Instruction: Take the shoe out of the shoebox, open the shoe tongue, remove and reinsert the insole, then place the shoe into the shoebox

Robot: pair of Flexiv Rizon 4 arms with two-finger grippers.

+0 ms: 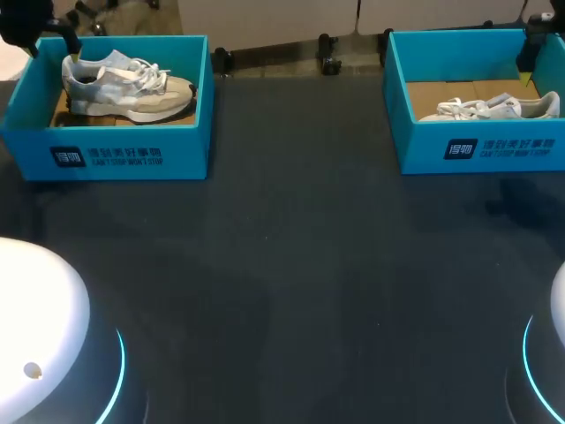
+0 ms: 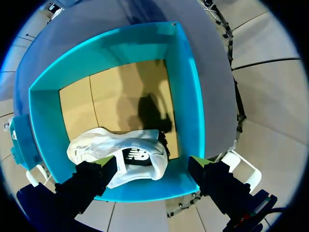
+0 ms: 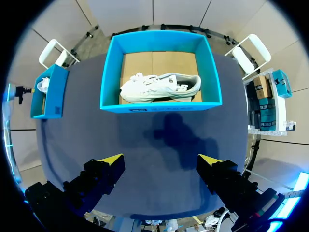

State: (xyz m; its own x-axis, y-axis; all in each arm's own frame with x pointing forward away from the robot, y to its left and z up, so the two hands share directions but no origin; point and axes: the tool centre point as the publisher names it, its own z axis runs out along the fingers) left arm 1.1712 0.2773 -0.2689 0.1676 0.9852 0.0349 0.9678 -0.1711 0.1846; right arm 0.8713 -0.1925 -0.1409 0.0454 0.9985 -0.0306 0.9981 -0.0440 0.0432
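White shoe (image 2: 111, 142) is seen in the teal shoebox (image 2: 189, 96), just under the left claw (image 2: 153, 163), which is spread wide and empty. It should be pinched across its opening, clear of the box wall, then lifted straight. Right claw (image 3: 161, 160) is also spread wide and empty, with the other shoe (image 3: 159, 87) well ahead.

Overhead room light leaves the dark table (image 1: 291, 291) dim in the head view, while the white shell of the left arm (image 1: 35, 327) blows out to glare beside its cyan ring light. The same light throws a hard, dark shadow onto the cardboard floor of the left shoebox (image 2: 188, 96) in the left wrist view, and a softer blotch on the table just beside the right shoebox (image 3: 159, 105) in the right wrist view. In both wrist views straight box walls bow toward the rim.
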